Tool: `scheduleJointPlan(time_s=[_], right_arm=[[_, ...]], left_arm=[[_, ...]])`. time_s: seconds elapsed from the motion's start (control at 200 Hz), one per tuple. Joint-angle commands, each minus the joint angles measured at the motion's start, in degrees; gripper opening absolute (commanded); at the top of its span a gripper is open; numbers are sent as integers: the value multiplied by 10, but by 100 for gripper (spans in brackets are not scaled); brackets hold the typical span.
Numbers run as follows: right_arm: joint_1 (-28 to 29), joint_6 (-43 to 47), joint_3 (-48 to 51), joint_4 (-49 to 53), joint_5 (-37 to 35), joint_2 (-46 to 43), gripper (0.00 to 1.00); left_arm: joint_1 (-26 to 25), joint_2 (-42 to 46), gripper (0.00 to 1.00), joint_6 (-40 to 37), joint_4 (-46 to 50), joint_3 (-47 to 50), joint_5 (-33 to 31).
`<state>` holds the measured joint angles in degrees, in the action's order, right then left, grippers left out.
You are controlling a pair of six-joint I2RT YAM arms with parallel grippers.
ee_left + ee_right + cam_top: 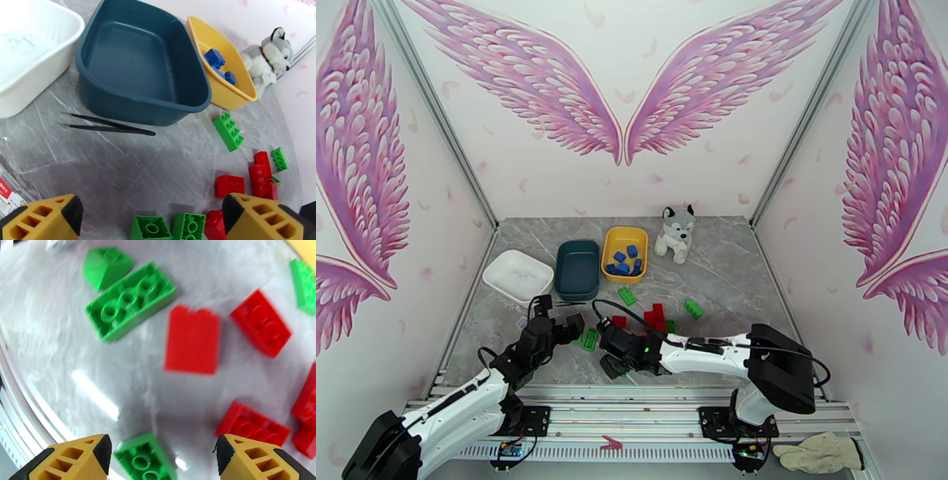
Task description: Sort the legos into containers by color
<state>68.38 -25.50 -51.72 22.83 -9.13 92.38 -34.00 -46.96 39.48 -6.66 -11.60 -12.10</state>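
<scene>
A: End effectors?
B: Near side of the teal tray [118,100], the left end effector [152,208] has jaws wide, holding nothing. The right end effector [162,449], near-right of that tray, is spread too, empty, hovering over loose bricks.
A: Bricks?
B: The red bricks [230,185] and green bricks [228,131] lie loose on the counter [118,165], near-right of the teal tray. That tray is empty. The white tray [23,92] left of it: no bricks I can see. The yellow tray [229,98] right of it holds the blue bricks [214,58].
A: Progress?
B: Blue looks done; red and green unsorted, so roughly a third.
</scene>
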Motion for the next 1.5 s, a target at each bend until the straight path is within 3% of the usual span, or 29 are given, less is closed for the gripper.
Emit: scheduleJointPlan(time_s=[0.0, 0.275, 0.315, 0.48, 0.615, 0.815, 0.905, 1.09, 1.305, 1.5], right_arm=[[10, -14, -6, 16, 17, 26, 76], [11, -16, -15, 54, -7, 73, 75], [11, -18, -16, 51, -15, 83, 71], [11, -29, -6, 3, -22, 93, 38], [9, -25, 20, -62, -43, 66, 28], [-26, 27, 8, -101, -26, 11, 22], [-59, 40, 17, -110, -12, -27, 20], [-107, 39, 49, -142, 19, -91, 20], [-138, 22, 49, -158, 45, -83, 19], [-146, 11, -10, -146, 47, -49, 18]], left_arm=[[3, 25, 99, 10, 23, 13, 16], [3, 31, 99, 7, 30, 5, 12], [3, 29, 99, 7, 29, 2, 10], [-1, 4, 99, 6, -3, -9, 10], [-6, -89, 98, -2, -27, -58, -2], [-21, -310, 92, 1, -56, -211, 15], [-31, -362, 91, 4, -55, -266, 0], [-61, -369, 92, -9, -24, -319, -68], [-58, -370, 93, -24, -15, -327, -72], [-37, -350, 94, -37, -23, -294, -65]])
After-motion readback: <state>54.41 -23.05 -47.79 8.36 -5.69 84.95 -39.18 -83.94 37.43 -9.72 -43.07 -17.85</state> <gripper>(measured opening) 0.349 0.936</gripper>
